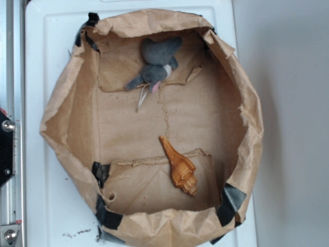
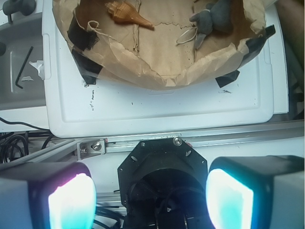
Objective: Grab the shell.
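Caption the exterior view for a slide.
Orange-brown shell and grey plush toy lying apart inside a brown paper bag.

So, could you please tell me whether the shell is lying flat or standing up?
Lying flat. The shell rests on its side on the brown paper tray's floor, its pointed tip aimed toward the grey plush toy.

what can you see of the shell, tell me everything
The shell is a small, glossy, orange-brown spiral conch with ribbed whorls, tapering to a long point. It lies on its side on the brown paper bag's creased floor, in the half away from the grey plush toy. In the exterior view its point aims up-left towards the bag's middle and its broad end sits near the lower wall. Only the paper touches it. The hand is open and well away, outside the bag.
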Robot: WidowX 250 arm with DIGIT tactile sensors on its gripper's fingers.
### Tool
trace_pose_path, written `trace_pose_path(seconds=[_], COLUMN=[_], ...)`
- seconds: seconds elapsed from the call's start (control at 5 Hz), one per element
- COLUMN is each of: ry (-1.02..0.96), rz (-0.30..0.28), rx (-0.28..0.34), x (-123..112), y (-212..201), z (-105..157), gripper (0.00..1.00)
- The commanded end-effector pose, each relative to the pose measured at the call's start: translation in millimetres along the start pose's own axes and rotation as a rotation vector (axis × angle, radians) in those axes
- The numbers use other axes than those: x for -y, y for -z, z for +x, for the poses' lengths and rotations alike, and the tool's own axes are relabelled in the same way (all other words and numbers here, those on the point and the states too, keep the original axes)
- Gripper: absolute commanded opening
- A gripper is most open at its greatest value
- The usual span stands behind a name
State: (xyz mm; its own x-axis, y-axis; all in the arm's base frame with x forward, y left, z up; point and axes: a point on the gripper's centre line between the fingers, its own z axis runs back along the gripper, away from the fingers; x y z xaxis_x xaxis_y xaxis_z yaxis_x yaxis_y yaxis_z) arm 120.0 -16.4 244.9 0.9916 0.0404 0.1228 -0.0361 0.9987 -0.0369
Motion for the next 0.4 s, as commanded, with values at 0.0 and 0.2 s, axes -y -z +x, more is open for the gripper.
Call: trace_pose_path(seconds=[0.0, 0.2], ry=[0.000, -0.084], rz=[0.000, -0.043], rx=[0.000, 0.027], x=[0.0, -4.0], y=[0.0, -1.1], z=[0.0, 50.7], gripper=[1.00, 1.00])
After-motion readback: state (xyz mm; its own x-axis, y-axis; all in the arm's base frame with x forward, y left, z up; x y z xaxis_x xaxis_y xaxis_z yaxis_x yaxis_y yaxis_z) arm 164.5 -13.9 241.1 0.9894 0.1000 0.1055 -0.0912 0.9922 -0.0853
